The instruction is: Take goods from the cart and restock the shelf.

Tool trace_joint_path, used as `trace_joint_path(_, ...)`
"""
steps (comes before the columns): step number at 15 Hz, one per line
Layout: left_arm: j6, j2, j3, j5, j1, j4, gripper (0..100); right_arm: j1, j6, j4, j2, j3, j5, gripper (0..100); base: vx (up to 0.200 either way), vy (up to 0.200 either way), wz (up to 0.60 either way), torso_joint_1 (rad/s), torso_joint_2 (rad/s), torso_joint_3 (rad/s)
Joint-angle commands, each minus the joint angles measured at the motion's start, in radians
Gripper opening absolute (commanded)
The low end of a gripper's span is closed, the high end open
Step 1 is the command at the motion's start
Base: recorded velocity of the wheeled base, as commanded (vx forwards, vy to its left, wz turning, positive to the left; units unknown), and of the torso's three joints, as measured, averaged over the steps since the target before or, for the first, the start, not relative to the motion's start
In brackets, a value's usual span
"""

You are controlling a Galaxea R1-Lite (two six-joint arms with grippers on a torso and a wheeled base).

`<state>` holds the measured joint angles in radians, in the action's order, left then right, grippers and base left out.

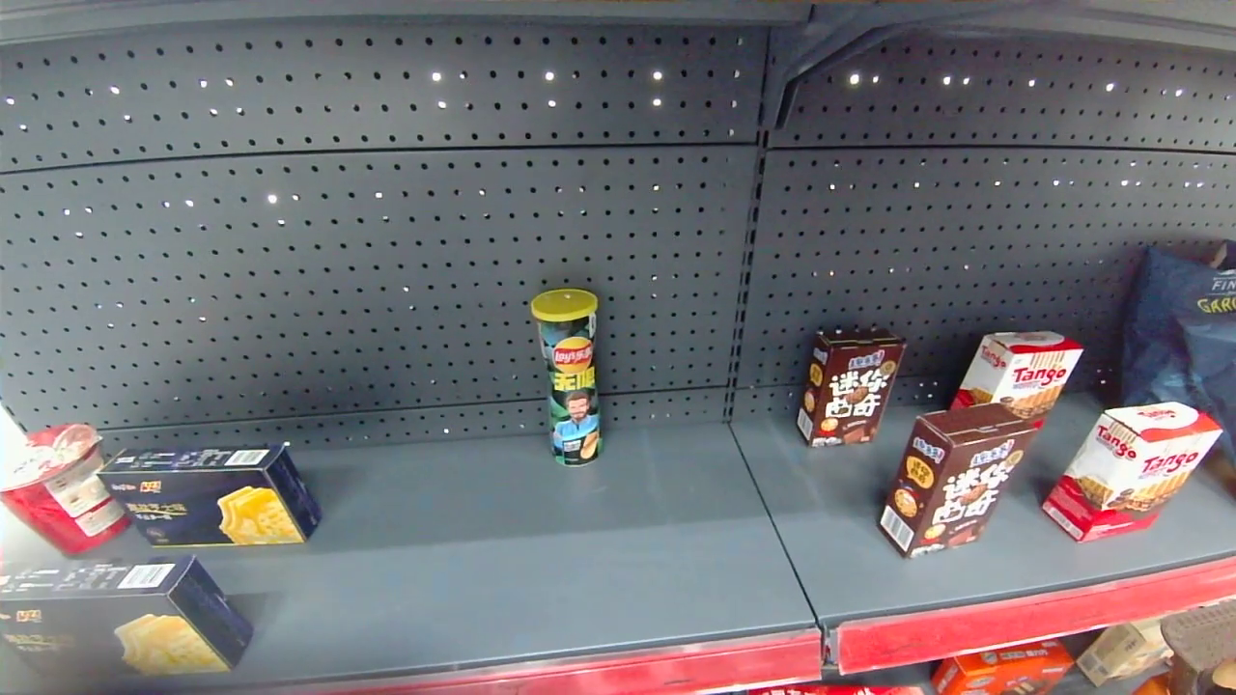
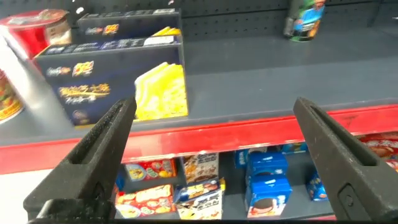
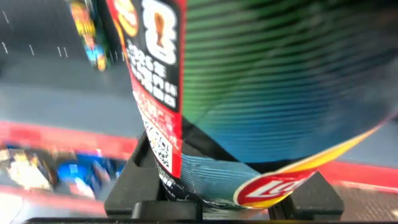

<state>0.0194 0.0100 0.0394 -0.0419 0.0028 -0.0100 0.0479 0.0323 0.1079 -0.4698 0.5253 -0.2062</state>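
Right wrist view: right gripper (image 3: 224,194) clamps green-blue cardboard crisp tube (image 3: 267,81), short of grey metal shelf (image 1: 483,541). Left gripper (image 2: 214,109) spread, empty. Placing step; next probably stand it beside yellow-lidded tube (image 1: 570,381) at 12 o'clock.

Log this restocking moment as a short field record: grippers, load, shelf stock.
left gripper: open, empty, facing the shelf
right gripper: gripping the held can
shelf centre: standing can, upright
shelf left: two dark blue boxes, red cup
shelf right: two brown boxes, two red-and-white boxes
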Motion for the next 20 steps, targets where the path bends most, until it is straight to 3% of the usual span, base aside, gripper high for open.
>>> trace_joint_path(1,0.010,0.157,0.180,-0.130,-0.001,0.015,100,0.012,0.037,0.021,-0.018,0.013,-0.006,0,0.000,0.000,0.00,0.000,0.00,0.000)
trace_joint_path(2,0.010,0.157,0.180,-0.130,-0.001,0.015,100,0.012,0.037,0.021,-0.018,0.013,-0.006,0,0.000,0.000,0.00,0.000,0.00,0.000)
trace_joint_path(3,0.063,0.294,0.300,-0.216,-0.047,0.059,100,0.038,0.057,0.019,-0.029,0.012,-0.004,0,0.000,0.000,0.00,0.000,0.00,0.000)
trace_joint_path(4,0.082,0.358,0.346,-0.233,-0.056,0.081,100,0.040,0.060,0.019,-0.033,0.015,0.001,0,0.000,0.000,0.00,0.000,0.00,0.000)
trace_joint_path(7,0.079,0.604,0.470,-0.266,-0.089,0.071,100,0.036,0.077,0.019,-0.030,-0.007,0.005,0,0.000,0.000,0.00,0.000,0.00,0.000)
trace_joint_path(9,0.042,0.801,0.608,-0.342,-0.107,0.054,100,0.036,0.077,0.018,-0.032,-0.005,0.004,0,0.000,0.000,0.00,0.000,0.00,0.000)
trace_joint_path(10,0.048,0.881,0.633,-0.355,-0.101,0.016,100,0.036,0.077,0.019,-0.033,-0.001,0.001,0,0.000,0.000,0.00,0.000,0.00,0.000)
trace_joint_path(11,0.051,1.005,0.636,-0.362,-0.099,-0.119,100,0.038,0.077,0.019,-0.035,0.001,0.001,0,0.000,0.000,0.00,0.000,0.00,0.000)
trace_joint_path(12,0.051,1.005,0.636,-0.362,-0.099,-0.119,100,0.038,0.077,0.019,-0.035,0.001,0.001,0,0.000,0.000,0.00,0.000,0.00,0.000)
trace_joint_path(13,0.017,1.182,0.631,-0.506,-0.096,-0.315,100,0.036,0.077,0.019,-0.032,-0.008,0.004,0,0.000,0.000,0.00,0.000,0.00,0.000)
trace_joint_path(14,0.002,1.239,0.626,-0.562,-0.095,-0.349,100,0.033,0.077,0.019,-0.032,-0.010,0.004,0,0.000,0.000,0.00,0.000,0.00,0.000)
trace_joint_path(16,0.007,1.332,0.620,-0.625,-0.093,-0.412,100,0.032,0.077,0.019,-0.033,-0.008,0.004,0,0.000,0.000,0.00,0.000,0.00,0.000)
trace_joint_path(17,0.007,1.360,0.611,-0.681,-0.081,-0.452,100,0.030,0.077,0.019,-0.033,-0.010,0.005,0,0.000,0.000,0.00,0.000,0.00,0.000)
trace_joint_path(18,0.008,1.417,0.596,-0.773,-0.046,-0.524,100,0.030,0.077,0.019,-0.035,-0.010,0.005,0,0.000,0.000,0.00,0.000,0.00,0.000)
trace_joint_path(20,0.028,1.503,0.585,-0.806,-0.027,-0.625,100,0.030,0.077,0.018,-0.035,-0.008,0.007,0,0.000,0.000,0.00,0.000,0.00,0.000)
